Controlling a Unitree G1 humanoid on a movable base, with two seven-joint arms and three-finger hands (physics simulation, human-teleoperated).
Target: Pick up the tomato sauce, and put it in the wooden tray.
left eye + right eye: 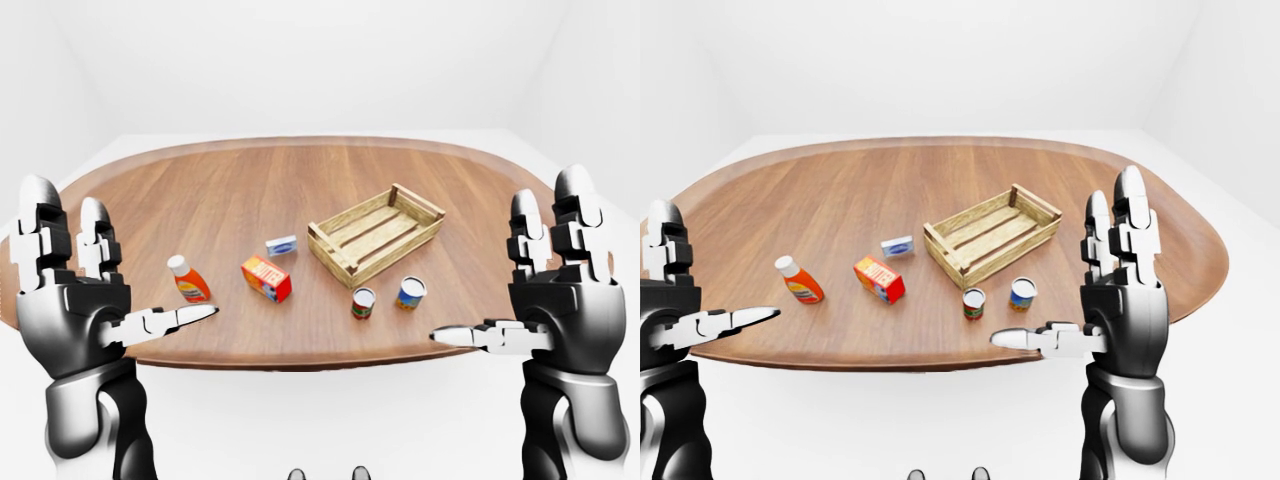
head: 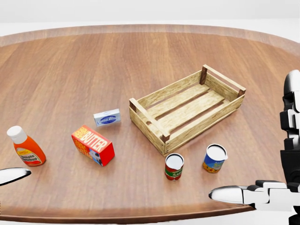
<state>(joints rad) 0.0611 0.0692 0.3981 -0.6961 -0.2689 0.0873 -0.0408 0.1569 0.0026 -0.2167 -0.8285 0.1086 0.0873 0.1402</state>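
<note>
Both hands, left hand (image 1: 75, 300) and right hand (image 1: 555, 300), are hovering open near the table (image 2: 140, 61), touching nothing. Tomato sauce (image 2: 26, 147) is standing just in front of the wooden tray (image 2: 187, 108).

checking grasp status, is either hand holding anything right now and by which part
Nothing is held. The left hand and right hand are both open, raised clear of the table.
</note>
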